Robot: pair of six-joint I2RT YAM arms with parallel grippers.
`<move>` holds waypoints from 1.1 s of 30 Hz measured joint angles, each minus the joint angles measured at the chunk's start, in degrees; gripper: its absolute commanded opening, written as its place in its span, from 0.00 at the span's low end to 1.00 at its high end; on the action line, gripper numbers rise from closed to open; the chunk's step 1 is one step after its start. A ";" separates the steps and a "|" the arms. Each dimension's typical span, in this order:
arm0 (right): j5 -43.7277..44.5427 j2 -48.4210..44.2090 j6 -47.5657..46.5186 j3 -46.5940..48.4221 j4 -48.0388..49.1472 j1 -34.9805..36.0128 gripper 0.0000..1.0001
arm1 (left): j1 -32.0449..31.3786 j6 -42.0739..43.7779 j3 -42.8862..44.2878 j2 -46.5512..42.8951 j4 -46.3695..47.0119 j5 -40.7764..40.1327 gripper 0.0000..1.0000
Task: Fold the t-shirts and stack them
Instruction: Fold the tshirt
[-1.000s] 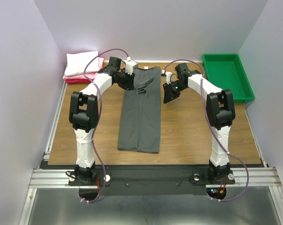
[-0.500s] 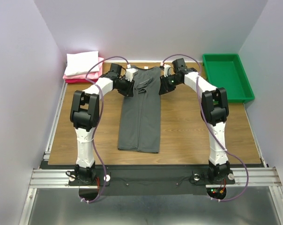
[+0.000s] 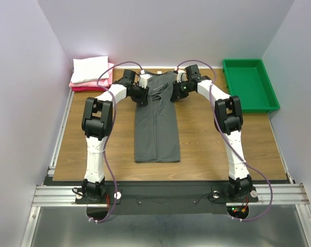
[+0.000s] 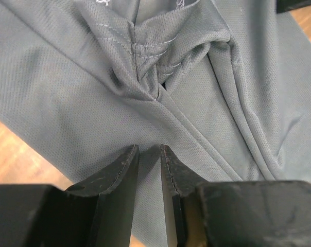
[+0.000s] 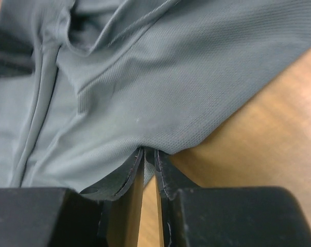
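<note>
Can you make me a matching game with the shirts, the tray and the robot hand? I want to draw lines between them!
Things:
1. grey t-shirt
2. white t-shirt
3. green tray
4. right gripper

Where or how:
A. at the far right, next to the wall
B. folded, on top of the pink t-shirts
C. lying long down the middle of the table
D. shut on the edge of the grey t-shirt

Pairs: 1-C, 2-B, 3-A, 4-D
</note>
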 measured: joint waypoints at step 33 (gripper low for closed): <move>6.78 -41.42 -20.68 -27.63 -3.69 8.13 0.50 | 4.90 14.25 -20.46 -41.94 0.33 9.20 0.52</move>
